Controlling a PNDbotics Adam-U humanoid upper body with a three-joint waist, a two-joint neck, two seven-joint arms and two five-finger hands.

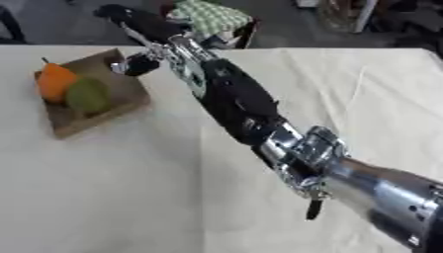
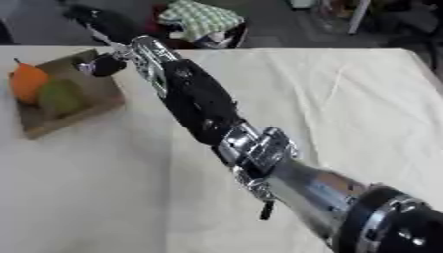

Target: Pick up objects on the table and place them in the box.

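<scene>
A: The counter (image 1: 130, 197), draped in pale cloth, fills most of both views. Across it runs the robot's right arm (image 1: 251, 118), reaching from the lower right up toward the far left corner.

B: And the box (image 1: 130, 99)?

A: It sits at the counter's left side, shallow and brown. Inside lie an orange fruit (image 1: 54, 81) with a stalk and a green fruit (image 1: 88, 95), touching each other.

B: How would those handle?

A: Likely rounded, fairly stiff and smooth, so apt to roll or slip. The robot would do best to take one across its widest part, with fingers on opposite sides. That is a judgement only.

B: Where is the right hand (image 1: 138, 63) relative to them?

A: At the box's far right corner, just beside the fruits but apart from them. Its fingers are open and it holds nothing.

B: Anything left on the cloth?

A: No loose object shows on it. The left hand appears in neither view.
</scene>
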